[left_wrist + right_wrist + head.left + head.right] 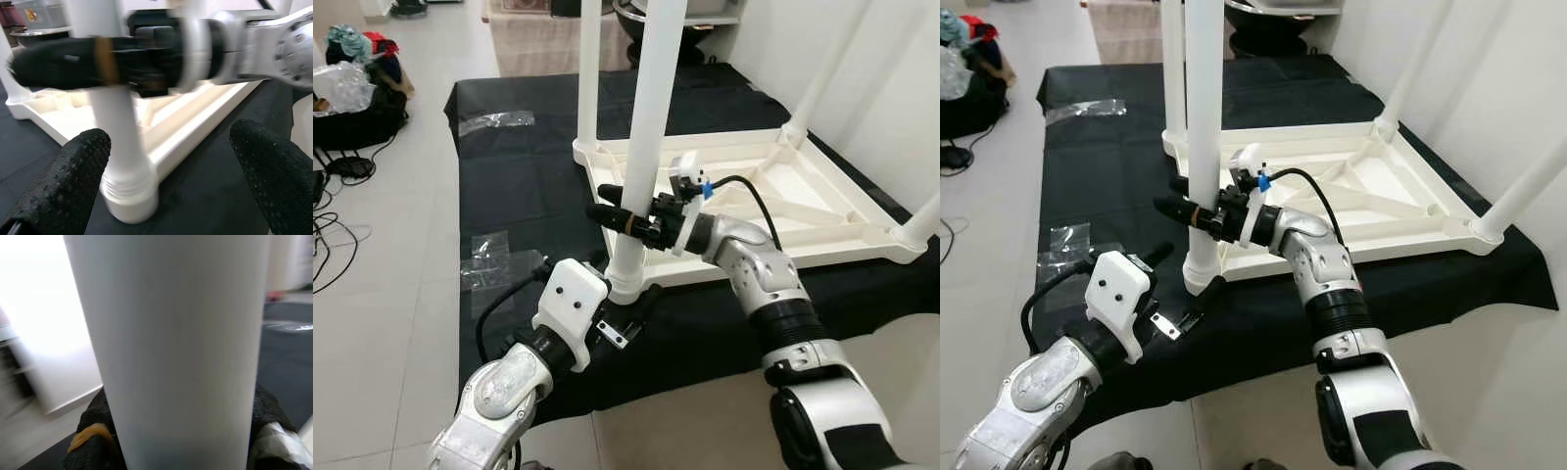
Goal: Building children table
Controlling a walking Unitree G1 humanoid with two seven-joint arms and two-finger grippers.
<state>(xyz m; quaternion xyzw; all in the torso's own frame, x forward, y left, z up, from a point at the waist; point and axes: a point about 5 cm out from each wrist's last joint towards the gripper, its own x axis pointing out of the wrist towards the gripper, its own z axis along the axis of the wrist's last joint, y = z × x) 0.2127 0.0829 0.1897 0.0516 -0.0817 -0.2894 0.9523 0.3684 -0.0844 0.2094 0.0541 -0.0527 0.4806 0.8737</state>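
The near table leg [646,127] runs off the top edge at twelve o'clock, its upper end unseen. In the left wrist view the right gripper [73,63] is motion-blurred. The left gripper [607,328] tips show beyond its white housing.

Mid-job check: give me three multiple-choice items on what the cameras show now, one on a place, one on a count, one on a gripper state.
1. Where does the upside-down white tabletop lie?
A. on the black cloth
B. on the bare tiles
C. on a shelf

2. How many white legs stand up from it?
A. one
B. two
C. four

3. What is the right gripper doing?
A. hanging idle
B. clamping the near leg
C. holding a plastic bag

Answers: 1 A, the black cloth spreads under the tabletop. 2 C, one leg rises at each corner. 3 B, its fingers close around the near leg, while the left gripper is open by that leg's base.
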